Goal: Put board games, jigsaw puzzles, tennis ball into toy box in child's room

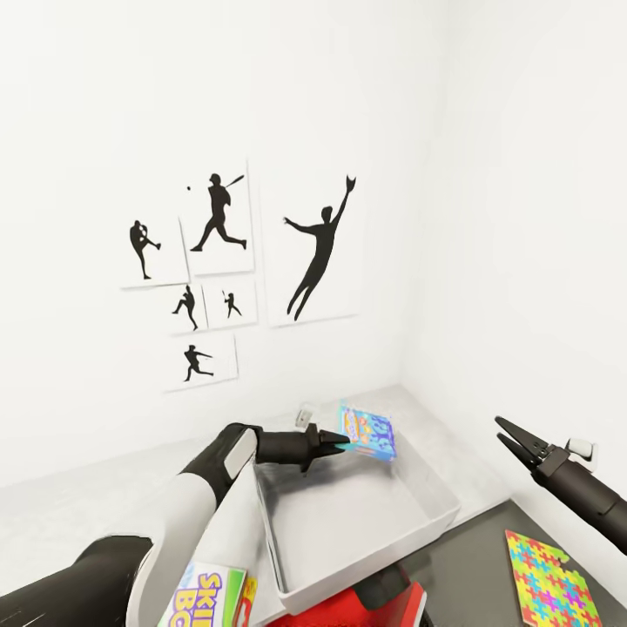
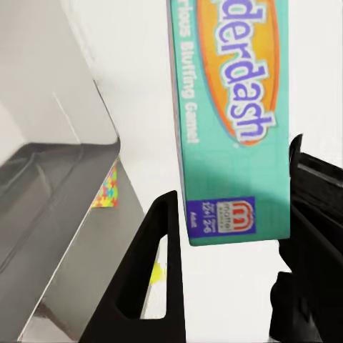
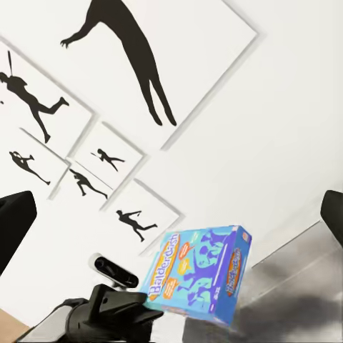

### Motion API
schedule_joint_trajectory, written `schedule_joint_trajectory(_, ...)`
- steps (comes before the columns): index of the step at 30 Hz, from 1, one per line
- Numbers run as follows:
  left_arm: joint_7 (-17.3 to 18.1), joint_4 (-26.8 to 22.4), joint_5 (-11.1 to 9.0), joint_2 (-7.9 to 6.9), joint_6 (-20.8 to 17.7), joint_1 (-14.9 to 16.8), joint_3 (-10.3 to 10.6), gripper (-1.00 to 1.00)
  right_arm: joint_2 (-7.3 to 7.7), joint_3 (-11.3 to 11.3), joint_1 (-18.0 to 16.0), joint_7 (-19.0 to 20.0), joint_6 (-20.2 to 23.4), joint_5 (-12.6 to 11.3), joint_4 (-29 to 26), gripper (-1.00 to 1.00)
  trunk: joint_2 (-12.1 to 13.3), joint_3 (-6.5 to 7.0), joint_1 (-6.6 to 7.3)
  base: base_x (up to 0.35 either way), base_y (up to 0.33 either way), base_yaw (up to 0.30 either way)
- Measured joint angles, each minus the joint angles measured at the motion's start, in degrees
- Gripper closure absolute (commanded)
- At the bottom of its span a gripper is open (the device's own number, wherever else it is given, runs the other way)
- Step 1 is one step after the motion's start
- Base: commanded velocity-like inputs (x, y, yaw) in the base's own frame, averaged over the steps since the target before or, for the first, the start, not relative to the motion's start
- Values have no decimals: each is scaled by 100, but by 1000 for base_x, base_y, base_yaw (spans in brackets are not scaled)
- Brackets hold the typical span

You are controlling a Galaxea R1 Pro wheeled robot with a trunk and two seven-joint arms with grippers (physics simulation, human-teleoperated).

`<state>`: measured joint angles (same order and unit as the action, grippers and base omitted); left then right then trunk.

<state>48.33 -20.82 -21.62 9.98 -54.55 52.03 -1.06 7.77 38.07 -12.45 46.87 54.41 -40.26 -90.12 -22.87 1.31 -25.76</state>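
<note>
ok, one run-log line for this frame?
left end effector: shut on Balderdash box | box: over toy box, unreleased | right end effector: open, empty | jigsaw puzzle: outside toy box

Toy box (image 1: 366, 557) sits on the tabletop (image 1: 78, 514) in the corner. Board game (image 1: 367, 434) hangs above the box's far end, clamped in the left end effector (image 1: 341, 444). Jigsaw puzzle (image 1: 549, 582) lies right of the box; Skip-Bo box (image 1: 205, 596) lies at its near left.
</note>
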Motion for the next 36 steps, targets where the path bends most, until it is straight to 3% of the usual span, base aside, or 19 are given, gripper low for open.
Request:
schedule_joint_trajectory(4, -7, -601, 27, 0, -348, -1, 19, 100, -6, -5, 0, 0, 0, 0, 1, -100, 0, -38, 0, 0, 0, 0)
schedule_joint_trajectory(7, -28, -713, 40, 0, -393, 2, 31, 100, -21, -8, 0, 0, 0, 0, 2, -100, 0, -67, 0, 0, 0, 0)
schedule_joint_trajectory(10, -309, -901, 48, 0, -410, 6, 48, 100, -12, -76, 0, 0, 0, 2, 2, -100, 0, -95, 0, 0, 0, 0)
schedule_joint_trajectory(13, -591, -1037, 34, 2, -421, 6, 246, 100, 0, -167, 0, 0, 0, 7, 2, -100, 0, -123, 0, 0, 0, 0)
schedule_joint_trajectory(18, -675, -1422, -126, 2, -444, 7, 683, 100, 12, -198, 0, 6, 28, 0, -11, -100, 2, -169, 0, 0, 0, 0)
schedule_joint_trajectory(21, -691, -1614, -532, 2, -452, 5, 1063, 100, 14, -195, 1, 7, 63, -2, -14, -100, 4, -195, 1, 0, 0, 0)
schedule_joint_trajectory(25, -805, -2052, -1384, 2, -458, 0, 2082, 100, 9, -194, 2, 7, 85, -3, -15, -100, 7, -229, 1, 0, 0, 0)
schedule_joint_trajectory(28, -1256, -2344, -2107, 1, -443, -5, 2675, 100, 12, -194, 3, 7, 88, -3, -14, -100, 9, -255, 2, 0, 0, 0)
schedule_joint_trajectory(30, -1702, -2372, -2671, 1, -440, -6, 2826, 100, 13, -192, 4, 7, 88, -3, -15, -100, 10, -273, 2, 0, 0, 0)
schedule_joint_trajectory(31, -2091, -2346, -3051, 1, -434, -7, 2885, 100, 14, -188, 4, 7, 88, -4, -15, -100, 10, -282, 2, 0, 0, 0)
schedule_joint_trajectory(33, -2573, -2328, -3436, 1, -427, -8, 2932, 100, 14, -184, 4, 7, 88, -4, -12, -100, 10, -301, 2, 0, 0, 0)
schedule_joint_trajectory(36, -3057, -2309, -3794, 1, -423, -12, 2956, 100, 20, -178, 4, 7, 91, -4, -7, -100, 10, -330, 1, 0, 0, 0)
